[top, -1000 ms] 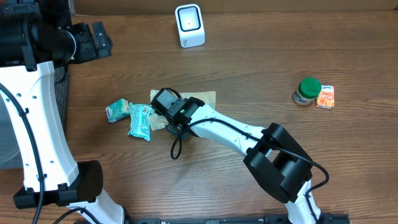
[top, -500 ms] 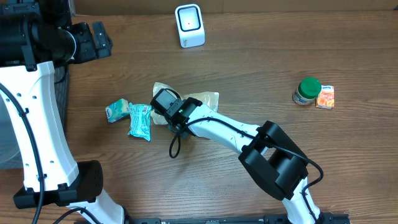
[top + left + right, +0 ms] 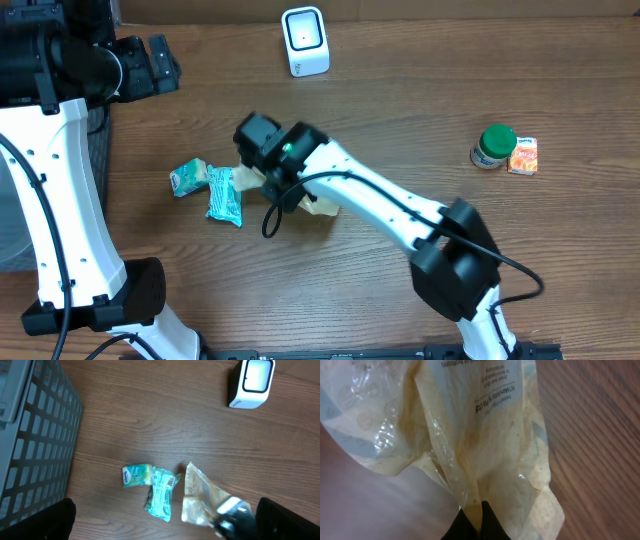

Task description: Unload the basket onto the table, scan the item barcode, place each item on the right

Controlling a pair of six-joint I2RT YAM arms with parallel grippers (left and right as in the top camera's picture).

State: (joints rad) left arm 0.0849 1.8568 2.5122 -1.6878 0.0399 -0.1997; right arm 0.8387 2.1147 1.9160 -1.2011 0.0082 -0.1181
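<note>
While right fingers [image 3: 490, 527] pinch clear pouch [image 3: 470, 435] over wood-grain table [image 3: 400, 110], left fingers [image 3: 285, 520] spread wide; grey basket [image 3: 30, 435] alongside.

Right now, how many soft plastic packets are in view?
3: small teal packet and long teal packet side by side on the table, left of centre; tan bag pinched by the right gripper. The arm may hide others.

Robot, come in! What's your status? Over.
Right gripper jaws shut on clear packet. Left gripper jaws open, off aside. Scanner unobstructed; teal packets near clear packet.
</note>
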